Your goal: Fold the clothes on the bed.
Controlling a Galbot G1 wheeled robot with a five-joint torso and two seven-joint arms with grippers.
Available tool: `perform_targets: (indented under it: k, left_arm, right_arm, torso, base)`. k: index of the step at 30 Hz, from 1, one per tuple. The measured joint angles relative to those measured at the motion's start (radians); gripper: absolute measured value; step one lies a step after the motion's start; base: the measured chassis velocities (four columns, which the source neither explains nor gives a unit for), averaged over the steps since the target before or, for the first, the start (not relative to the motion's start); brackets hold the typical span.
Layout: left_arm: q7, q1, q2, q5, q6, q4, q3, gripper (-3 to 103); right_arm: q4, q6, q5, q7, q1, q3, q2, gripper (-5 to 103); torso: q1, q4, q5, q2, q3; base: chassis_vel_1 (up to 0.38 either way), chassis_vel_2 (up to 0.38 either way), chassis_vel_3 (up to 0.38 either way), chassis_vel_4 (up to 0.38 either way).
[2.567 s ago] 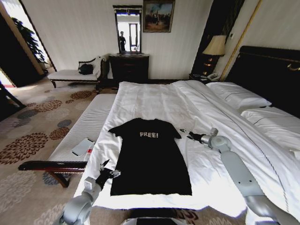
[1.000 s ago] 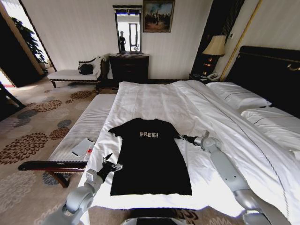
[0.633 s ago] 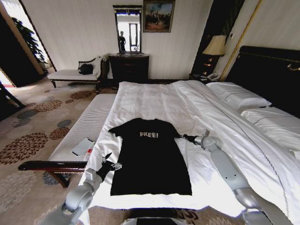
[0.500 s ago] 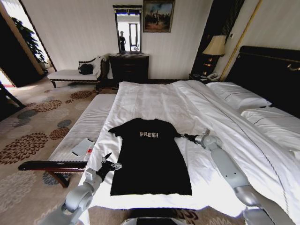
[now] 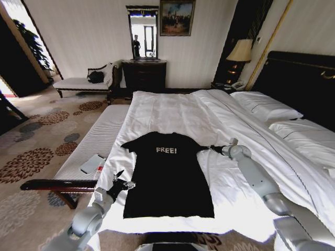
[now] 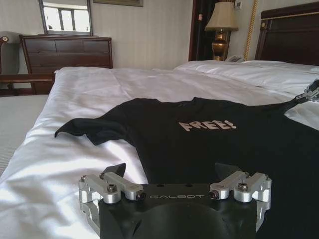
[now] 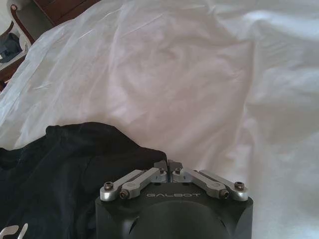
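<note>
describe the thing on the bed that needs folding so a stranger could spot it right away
Start at the large white bed with the dark headboard. Near its foot end a black T-shirt lies flat, between the left gripper and the right gripper at its sleeve. Its white FREE! lettering marks it against the white bedding.

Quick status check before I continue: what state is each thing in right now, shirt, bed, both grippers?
T-shirt: flat, face up on the bed, unfolded, right sleeve pinched.
Bed: made, white duvet smooth with light creases.
Right gripper: shut on the T-shirt's right sleeve edge.
Left gripper: open, at the T-shirt's left edge about midway between sleeve and hem.
Lamp: whether lit, cannot tell.
</note>
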State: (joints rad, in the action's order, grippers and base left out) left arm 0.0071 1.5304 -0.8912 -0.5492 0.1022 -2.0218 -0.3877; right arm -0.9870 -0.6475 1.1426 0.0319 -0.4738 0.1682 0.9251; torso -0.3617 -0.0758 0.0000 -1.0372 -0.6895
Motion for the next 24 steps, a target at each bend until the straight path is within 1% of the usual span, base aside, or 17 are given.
perform_targets:
  k: [4, 5, 6, 7, 9, 10, 12, 16, 24]
  left_arm:
    - [0.000, -0.001, 0.000, 0.000, -0.001, -0.001, 0.000, 100]
    - [0.000, -0.001, 0.000, 0.000, -0.001, -0.001, 0.000, 100]
    - [0.000, -0.001, 0.000, 0.000, -0.001, -0.002, 0.000, 100]
    - [0.000, -0.001, 0.000, 0.000, -0.001, -0.002, 0.000, 100]
    - [0.000, -0.001, 0.000, 0.000, -0.001, -0.002, 0.000, 100]
    - [0.000, -0.001, 0.000, 0.000, -0.001, -0.002, 0.000, 100]
    - [0.000, 0.001, 0.000, 0.000, -0.001, -0.002, -0.001, 100]
    - [0.000, 0.002, 0.000, 0.000, -0.002, -0.002, -0.003, 100]
    - [0.000, 0.001, -0.004, 0.000, -0.003, 0.002, 0.000, 100]
  right_arm:
    - [0.011, 0.052, -0.047, 0.032, 0.019, -0.023, 0.000, 1]
    - [0.011, 0.052, -0.047, 0.032, 0.019, -0.023, 0.000, 1]
    - [0.015, 0.068, -0.070, 0.046, 0.024, -0.031, 0.000, 1]
    - [0.023, 0.097, -0.109, 0.077, 0.030, -0.047, 0.000, 1]
    - [0.032, 0.125, -0.149, 0.111, 0.043, -0.067, 0.003, 1]
    - [0.032, 0.125, -0.149, 0.111, 0.043, -0.067, 0.003, 1]
    - [0.043, 0.146, -0.179, 0.130, 0.062, -0.085, 0.011, 1]
    - [0.058, 0.150, -0.201, 0.133, 0.081, -0.100, 0.017, 1]
    - [0.070, 0.139, -0.223, 0.126, 0.054, -0.087, 0.013, 1]
  torso:
    - [0.000, 0.0002, 0.0000, 0.000, 0.000]
    - [0.000, 0.0002, 0.0000, 0.000, 0.000]
    - [0.000, 0.0002, -0.0001, 0.000, 0.000]
    - [0.000, 0.0001, -0.0001, 0.000, 0.000]
    - [0.000, 0.0000, 0.0000, 0.000, 0.000]
    - [0.000, 0.0000, 0.0000, 0.000, 0.000]
    - [0.000, 0.0002, -0.0001, 0.000, 0.000]
    - [0.000, 0.0005, -0.0002, 0.000, 0.000]
    - [0.000, -0.0001, 0.0002, 0.000, 0.000]
  base:
    - [0.000, 0.000, 0.000, 0.000]
    - [0.000, 0.000, 0.000, 0.000]
    - [0.000, 0.000, 0.000, 0.000]
    - [0.000, 0.000, 0.000, 0.000]
    - [0.000, 0.000, 0.000, 0.000]
    - [0.000, 0.000, 0.000, 0.000]
    - [0.000, 0.000, 0.000, 0.000]
    - [0.000, 0.000, 0.000, 0.000]
    - [0.000, 0.000, 0.000, 0.000]
